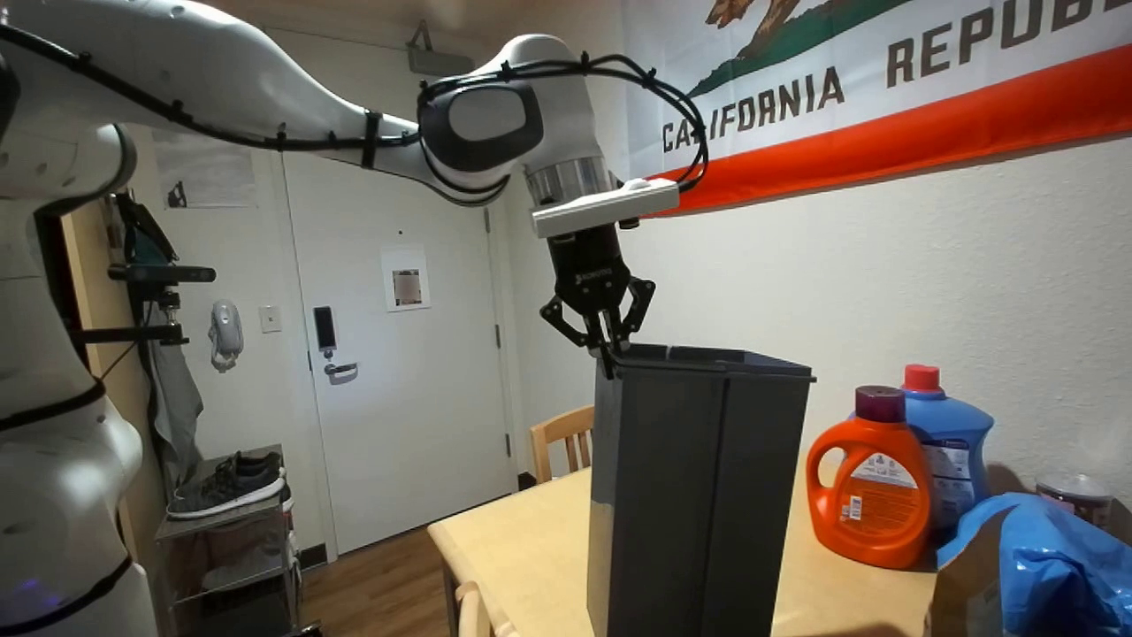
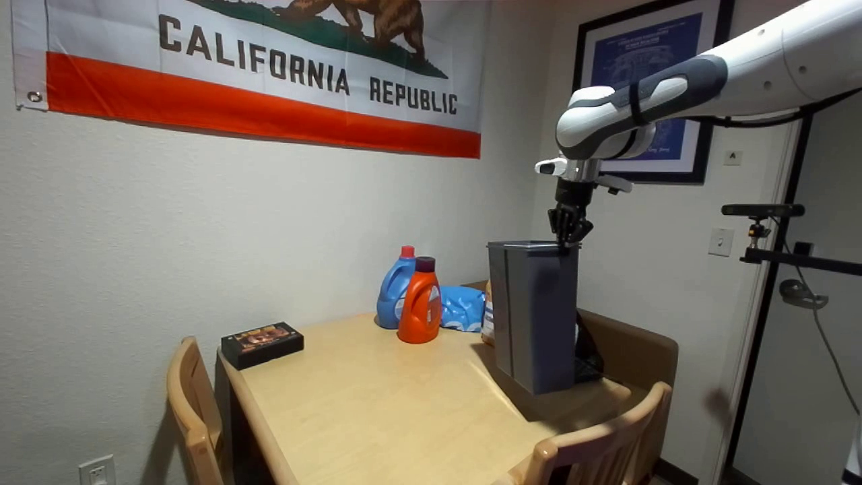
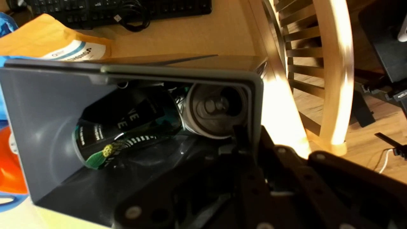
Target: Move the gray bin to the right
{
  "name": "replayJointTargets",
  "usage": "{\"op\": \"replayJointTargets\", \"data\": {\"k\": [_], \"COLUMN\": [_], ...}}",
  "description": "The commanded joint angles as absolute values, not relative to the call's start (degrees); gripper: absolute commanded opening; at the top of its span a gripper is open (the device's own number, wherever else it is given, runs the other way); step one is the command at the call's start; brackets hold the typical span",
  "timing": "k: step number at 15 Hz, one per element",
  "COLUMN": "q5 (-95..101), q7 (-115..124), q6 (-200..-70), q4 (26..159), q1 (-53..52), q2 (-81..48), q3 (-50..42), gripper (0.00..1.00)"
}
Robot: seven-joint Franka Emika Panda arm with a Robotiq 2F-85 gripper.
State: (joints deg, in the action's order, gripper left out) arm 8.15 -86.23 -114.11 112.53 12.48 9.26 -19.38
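The gray bin [image 1: 681, 495] is a tall dark gray wastebasket, upright at the table; it also shows in an exterior view [image 2: 528, 316]. I cannot tell whether its base touches the table. My gripper [image 1: 610, 358] points down at one end of the bin's rim, and also shows there in an exterior view [image 2: 569, 239]. In the wrist view my gripper [image 3: 249, 135] has one finger inside the bin [image 3: 41, 105] and one outside, closed on the end wall. The bin holds a can [image 3: 211, 109] and a dark, shiny printed package or can [image 3: 127, 127].
On the table [image 2: 377, 404] stand an orange jug [image 2: 421, 310], a blue jug [image 2: 390, 296] and a blue bag [image 2: 462, 306]. A black box [image 2: 262, 343] lies at the far corner. A keyboard [image 3: 178, 8] and an orange-brown bag [image 3: 47, 38] lie beside the bin. Chairs [image 2: 606, 438] flank the table.
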Motion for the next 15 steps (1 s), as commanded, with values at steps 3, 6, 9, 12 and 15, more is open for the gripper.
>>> {"op": "replayJointTargets", "data": {"k": [3,6,9,12,15], "q5": [10.5,10.3,9.9,9.6,9.5], "q7": [-85.3,-84.8,-83.6,-81.7,-80.2], "q6": [-114.2,-114.7,-115.6,-116.8,-119.0], "q4": [110.0,110.0,110.1,110.2,110.1], "q1": [13.8,14.5,15.2,15.6,15.5], "q2": [9.8,9.5,8.9,8.2,7.5], "q3": [-19.0,-19.2,-19.5,-19.5,-19.2], "gripper": [0.03,0.03,0.03,0.03,0.03]}}
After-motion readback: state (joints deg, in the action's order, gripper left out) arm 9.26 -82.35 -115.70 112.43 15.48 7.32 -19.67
